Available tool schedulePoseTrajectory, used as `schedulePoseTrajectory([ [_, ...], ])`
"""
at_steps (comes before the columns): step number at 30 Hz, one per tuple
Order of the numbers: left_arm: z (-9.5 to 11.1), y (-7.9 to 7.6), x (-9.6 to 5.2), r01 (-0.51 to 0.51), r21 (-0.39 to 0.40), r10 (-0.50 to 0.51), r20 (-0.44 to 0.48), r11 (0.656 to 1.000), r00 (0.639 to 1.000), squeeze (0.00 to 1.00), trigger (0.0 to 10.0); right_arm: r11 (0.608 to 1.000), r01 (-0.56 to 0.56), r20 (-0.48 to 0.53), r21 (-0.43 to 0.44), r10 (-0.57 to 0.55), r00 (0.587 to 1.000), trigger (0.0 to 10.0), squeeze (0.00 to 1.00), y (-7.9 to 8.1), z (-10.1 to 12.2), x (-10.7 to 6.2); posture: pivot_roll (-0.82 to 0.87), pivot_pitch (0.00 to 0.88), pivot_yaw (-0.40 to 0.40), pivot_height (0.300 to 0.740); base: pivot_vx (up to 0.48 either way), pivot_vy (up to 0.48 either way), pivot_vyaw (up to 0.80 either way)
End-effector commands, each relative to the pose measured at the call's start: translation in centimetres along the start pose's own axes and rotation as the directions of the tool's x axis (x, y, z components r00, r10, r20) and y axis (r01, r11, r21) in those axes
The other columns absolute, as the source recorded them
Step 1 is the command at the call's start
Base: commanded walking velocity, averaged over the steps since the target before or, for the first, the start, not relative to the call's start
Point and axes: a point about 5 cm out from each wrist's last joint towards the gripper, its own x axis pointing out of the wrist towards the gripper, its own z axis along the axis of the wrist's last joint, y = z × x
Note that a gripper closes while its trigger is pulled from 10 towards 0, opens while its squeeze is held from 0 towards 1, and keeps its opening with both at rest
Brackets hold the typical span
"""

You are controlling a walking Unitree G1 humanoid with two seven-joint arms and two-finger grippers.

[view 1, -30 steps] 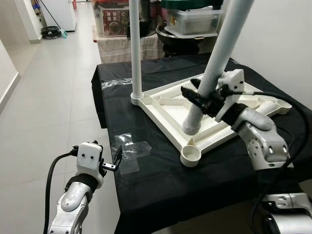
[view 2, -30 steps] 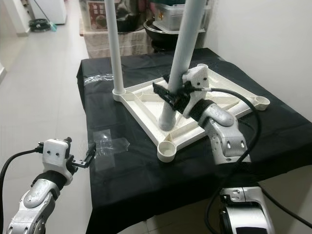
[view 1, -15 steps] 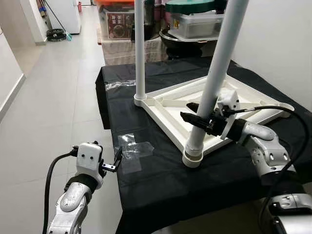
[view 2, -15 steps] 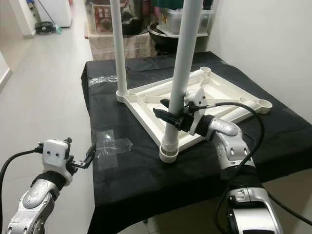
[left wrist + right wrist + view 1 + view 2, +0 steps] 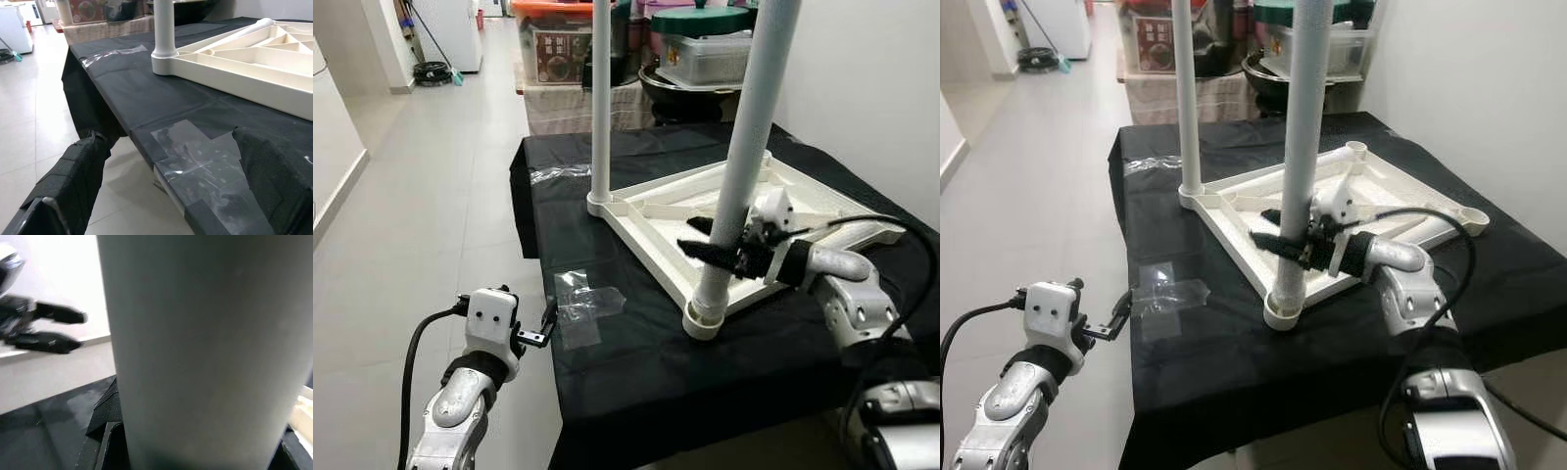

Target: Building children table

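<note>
- While the white table top lay upside down on the black cloth covering the work surface, the right gripper was clamped around the lower part of a grey-white table leg.
- That leg stood nearly upright, its foot seated in the corner socket nearest the robot.
- In the right wrist view the leg sat pressed between the black fingers.
- A second leg stood upright in the far-left corner socket of the top.
- The left gripper hovered off the table's left edge, its fingers spread wide and holding nothing.
- Patches of clear tape lay on the cloth just beside that gripper, with another strip further back.
</note>
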Motion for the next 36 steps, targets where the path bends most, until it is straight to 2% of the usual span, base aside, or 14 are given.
schedulePoseTrajectory([
  [1,-0.3,0.1,-0.1,0.002,0.001,-0.002,-0.017,1.000,1.000,0.00,10.0,0.998,-0.049,-0.063,0.032,0.051,0.997,10.0,0.00,1.0,-1.5,0.1,0.07,0.000,-0.072,0.740,0.000,0.000,0.00],
  [7,-0.3,0.3,-0.1,0.004,0.005,-0.004,-0.018,1.000,1.000,0.00,10.0,0.992,-0.125,-0.109,0.003,0.125,0.986,10.0,0.00,2.5,-2.6,0.2,0.06,0.000,-0.068,0.740,0.000,0.000,0.00],
  [10,-0.3,0.2,0.0,0.006,0.003,-0.006,-0.018,1.000,1.000,0.00,10.0,0.993,-0.120,-0.095,0.021,0.121,0.988,10.0,0.00,2.8,-2.7,0.6,0.06,0.000,-0.068,0.740,0.000,0.000,0.00],
  [14,-0.3,0.1,0.0,0.009,-0.001,-0.009,-0.020,1.000,1.000,0.00,10.0,0.997,-0.038,-0.035,0.062,0.040,0.999,10.0,0.00,2.6,-2.7,1.3,0.07,0.000,-0.070,0.740,0.000,0.000,0.00],
  [16,-0.3,0.2,-0.1,0.007,-0.004,-0.007,-0.022,1.000,1.000,0.00,10.0,0.989,0.045,0.029,0.138,-0.049,0.998,10.0,0.00,2.3,-2.5,1.9,0.07,0.000,-0.071,0.740,0.000,0.000,0.00],
  [17,-0.3,0.2,-0.1,0.007,-0.004,-0.007,-0.022,1.000,1.000,0.00,10.0,0.989,0.045,0.029,0.138,-0.049,0.998,10.0,0.00,2.3,-2.5,1.9,0.07,0.000,-0.071,0.740,0.000,0.000,0.00],
  [19,-0.4,0.3,-0.1,-0.002,-0.018,0.001,-0.025,1.000,1.000,0.00,10.0,0.974,0.089,0.079,0.207,-0.107,0.991,10.0,0.00,2.6,-2.5,2.6,0.07,0.000,-0.071,0.740,0.000,0.000,0.00],
  [21,-0.4,0.3,-0.1,-0.002,-0.018,0.001,-0.025,1.000,1.000,0.00,10.0,0.974,0.089,0.079,0.207,-0.107,0.991,10.0,0.00,2.6,-2.5,2.6,0.07,0.000,-0.071,0.740,0.000,0.000,0.00],
  [24,-0.4,0.3,-0.2,0.002,-0.020,-0.003,-0.029,1.000,1.000,0.00,10.0,0.965,0.060,0.098,0.255,-0.088,0.991,10.0,0.00,3.8,-3.0,3.1,0.07,0.000,-0.070,0.740,0.000,0.000,0.00],
  [36,-0.7,-0.1,-0.1,0.008,-0.022,-0.009,-0.037,1.000,0.999,0.00,10.0,0.971,0.001,0.053,0.237,-0.014,0.998,10.0,0.00,5.1,-3.7,3.1,0.06,0.000,-0.075,0.740,0.000,0.000,0.00],
])
